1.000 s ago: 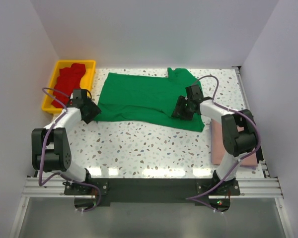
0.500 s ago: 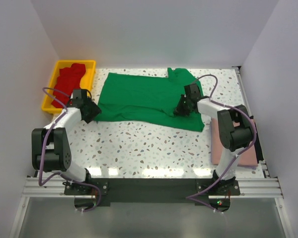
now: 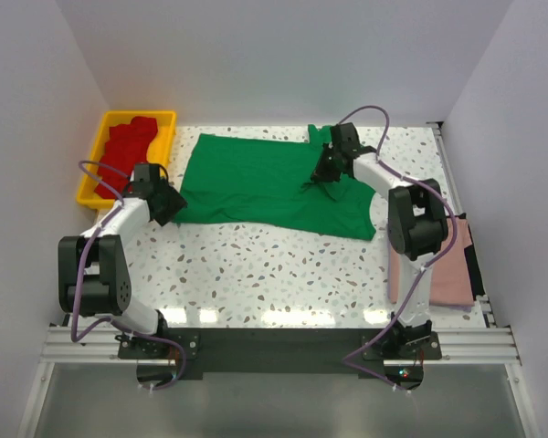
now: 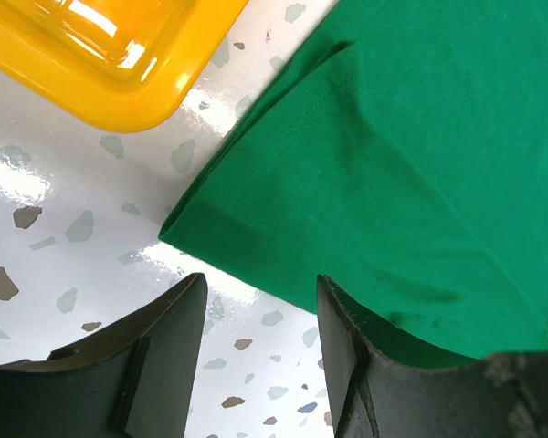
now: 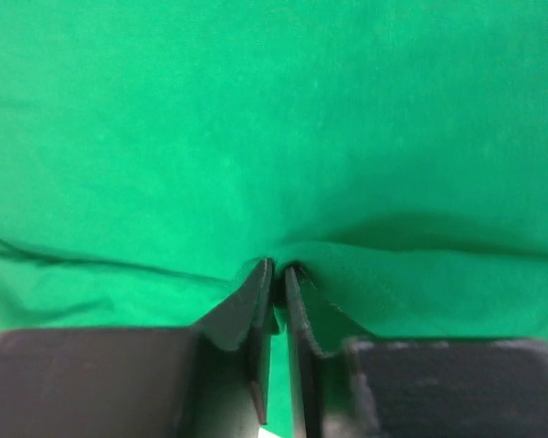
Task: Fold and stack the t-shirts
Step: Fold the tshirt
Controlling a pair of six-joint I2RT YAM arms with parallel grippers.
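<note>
**Green t-shirt point(image 3: 256, 187): fold pinched**

Lying spread across far half of speckled surface point(image 3: 274, 265), one hem corner near yellow tray point(image 4: 119, 64). Pinching a raised fold of green cloth with right gripper point(image 5: 279, 266), fingers pressed together on it. Holding left gripper point(image 4: 260, 292) parted at bottom hem, gripping nothing. Noting red t-shirts point(image 3: 128, 146) heaped in tray, pink t-shirt point(image 3: 452, 274) lying at right edge.

no readable text, labels, brands or numbers anywhere
</note>
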